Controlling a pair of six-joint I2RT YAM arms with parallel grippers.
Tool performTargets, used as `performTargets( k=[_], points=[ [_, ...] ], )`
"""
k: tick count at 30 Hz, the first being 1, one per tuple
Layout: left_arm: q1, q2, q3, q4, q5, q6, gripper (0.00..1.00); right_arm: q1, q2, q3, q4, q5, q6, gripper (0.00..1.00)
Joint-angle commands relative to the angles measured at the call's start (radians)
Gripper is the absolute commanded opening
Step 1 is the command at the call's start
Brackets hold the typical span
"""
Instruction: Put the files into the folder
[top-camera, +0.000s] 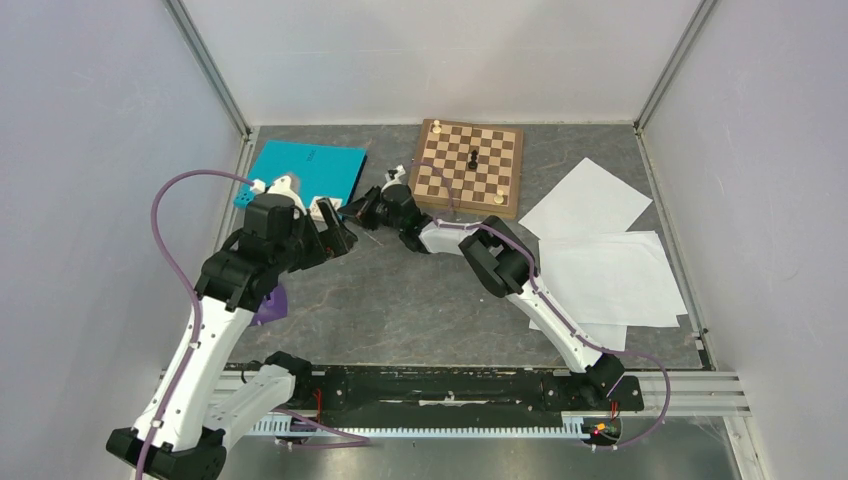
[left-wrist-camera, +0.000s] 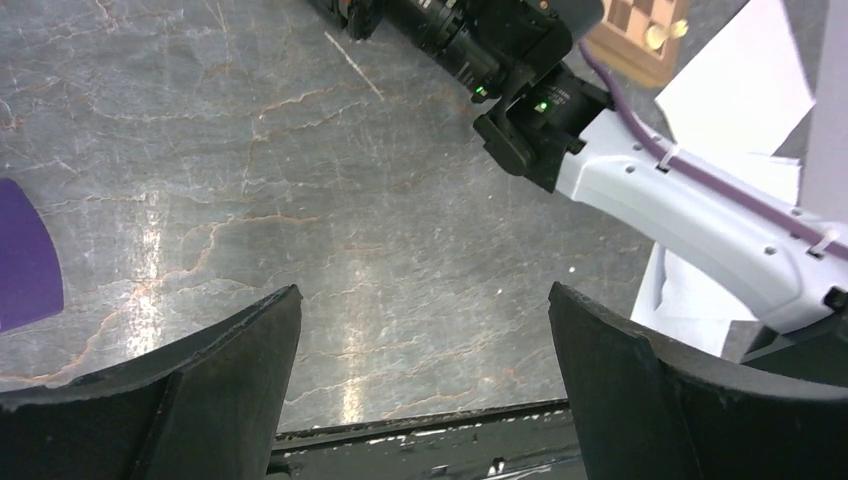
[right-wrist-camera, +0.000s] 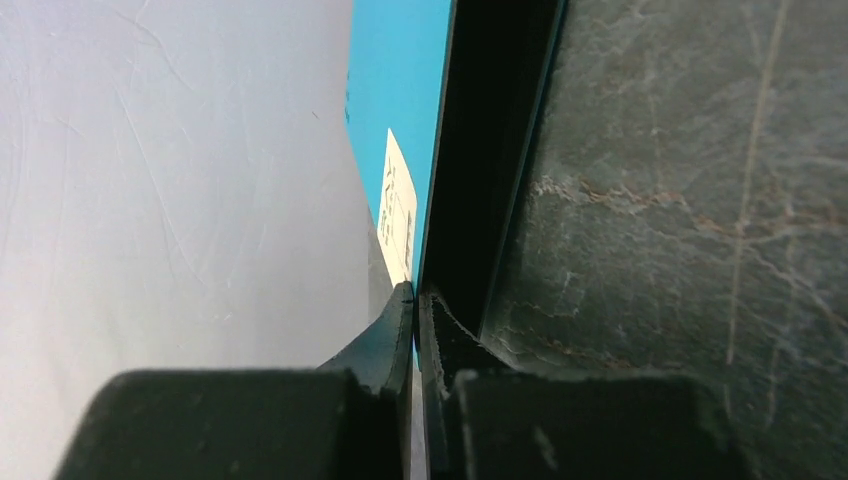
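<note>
Right wrist view: right tool (right-wrist-camera: 415, 296) pinches thin teal folder (right-wrist-camera: 393, 90).

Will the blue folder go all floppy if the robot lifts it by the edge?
Probably not: the folder shows a straight, stiff-looking edge in the right wrist view. The right fingers pinch only its thin cover, so that likely swings open like a book while the rest stays down. It looks thin, so it is probably light.

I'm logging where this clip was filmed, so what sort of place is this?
Probably a robotics lab test cell: plain white walls on three sides, robot arms bolted to a rail, and props like a chessboard, folder and paper sheets.
</note>
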Motion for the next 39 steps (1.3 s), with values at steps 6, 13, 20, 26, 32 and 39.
performTargets(
  k=[6,13,20,26,32,39],
  points=[
    [-0.003,-0.008,0.137,0.045,-0.031,-0.099,0.99,-0.025,-0.256,0.083,-0.191,-0.044,-0.368,0.0],
    [-0.002,0.027,0.24,0.046,-0.083,-0.108,0.99,-0.029,-0.46,0.011,-0.321,-0.126,-0.585,0.0],
    [-0.003,0.124,0.44,0.059,-0.143,-0.13,0.98,-0.027,-0.635,-0.011,-0.502,-0.128,-0.8,0.0],
    [-0.003,0.163,0.532,0.089,-0.188,-0.17,0.98,-0.011,-0.83,-0.192,-0.574,-0.091,-0.948,0.0],
    [-0.003,0.19,0.562,0.095,-0.192,-0.209,0.98,0.033,-1.08,-0.536,-0.529,0.034,-1.016,0.0],
    [-0.005,0.199,0.486,0.081,-0.205,-0.284,0.96,0.109,-1.314,-0.794,-0.52,0.172,-1.071,0.0]
  ],
)
